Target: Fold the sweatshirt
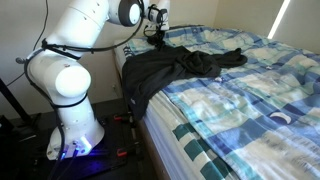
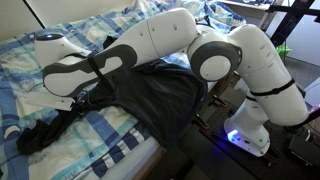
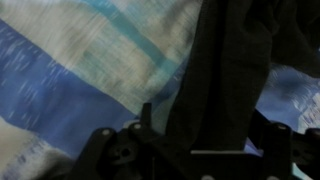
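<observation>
The black sweatshirt [image 1: 178,66] lies rumpled on the corner of the bed, and part of it hangs over the bed's edge [image 2: 165,100]. One sleeve stretches out across the bedspread [image 2: 50,130]. My gripper [image 1: 155,37] is down at the garment's top edge, close to the wall. In the wrist view the dark fabric [image 3: 225,70] fills the gap between the two fingers, which stand wide apart, one finger [image 3: 146,118] on the left. The gripper [image 3: 205,135] is open around the fabric. In an exterior view the arm hides most of the gripper [image 2: 82,100].
A blue-and-white patchwork bedspread [image 1: 250,100] covers the bed [image 2: 25,60]. The robot's base [image 1: 75,130] stands on a dark platform right beside the bed corner [image 2: 250,125]. A wall rises behind the bed. A dark stand [image 1: 12,105] is at the far left.
</observation>
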Robot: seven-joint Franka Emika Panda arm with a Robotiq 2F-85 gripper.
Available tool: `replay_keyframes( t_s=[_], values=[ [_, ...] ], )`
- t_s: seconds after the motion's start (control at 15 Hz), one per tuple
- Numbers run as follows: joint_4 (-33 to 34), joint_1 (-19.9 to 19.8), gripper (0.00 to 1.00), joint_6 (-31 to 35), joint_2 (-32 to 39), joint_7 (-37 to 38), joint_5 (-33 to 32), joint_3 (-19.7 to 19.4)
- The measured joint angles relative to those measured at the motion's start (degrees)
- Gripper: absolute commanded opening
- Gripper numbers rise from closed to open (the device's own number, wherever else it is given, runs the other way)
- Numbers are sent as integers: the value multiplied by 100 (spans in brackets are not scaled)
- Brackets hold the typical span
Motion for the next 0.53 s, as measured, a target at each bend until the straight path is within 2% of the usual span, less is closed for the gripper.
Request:
replay_keyframes(
  t_s=[0.33,0.53],
  values=[
    [142,210,19,0,82,339,-234,-162],
    [229,318,1,0,80,521,-412,-244]
  ],
)
